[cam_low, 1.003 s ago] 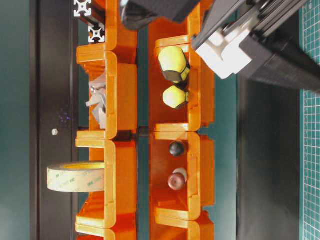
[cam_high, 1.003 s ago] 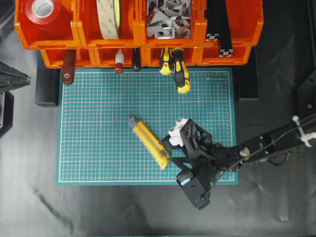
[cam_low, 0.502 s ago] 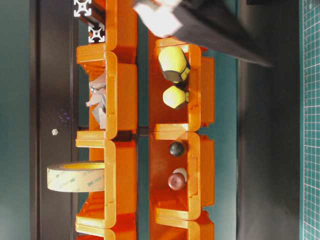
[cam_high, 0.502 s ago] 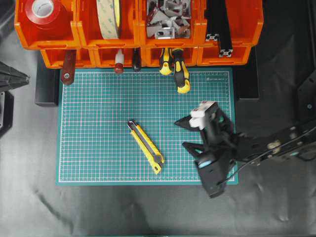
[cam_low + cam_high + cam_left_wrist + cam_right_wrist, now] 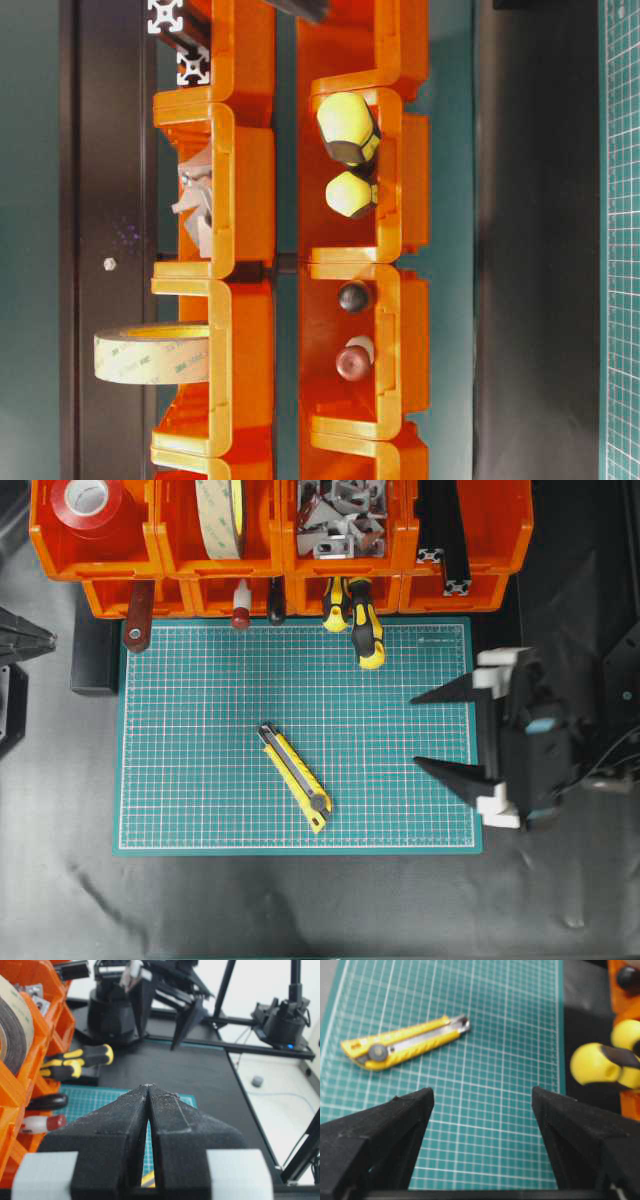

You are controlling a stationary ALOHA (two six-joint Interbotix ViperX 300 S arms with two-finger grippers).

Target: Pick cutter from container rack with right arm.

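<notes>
The yellow cutter [image 5: 295,777] lies flat on the green mat [image 5: 200,730], slanted, well clear of the orange container rack [image 5: 280,562] along the far edge. My right gripper [image 5: 414,731] is open and empty at the mat's right edge, jaws wide, pointing left toward the cutter. In the right wrist view the cutter [image 5: 405,1042] lies up and to the left of the open right gripper [image 5: 482,1097]. My left gripper [image 5: 148,1088] is shut and empty; in the overhead view it is at the far left edge [image 5: 40,638]. The rack also shows in the table-level view [image 5: 240,200].
Two yellow-and-black screwdrivers [image 5: 360,620] stick out of a lower bin onto the mat's far edge; they also show in the right wrist view [image 5: 600,1062]. Other handles [image 5: 138,615] hang out further left. Tape rolls [image 5: 222,515], metal parts and black rails fill the upper bins.
My right gripper has pulled back to the right from beside the cutter's end to the mat's right edge, still open. The cutter has settled flat on the mat. The left gripper has not moved.
</notes>
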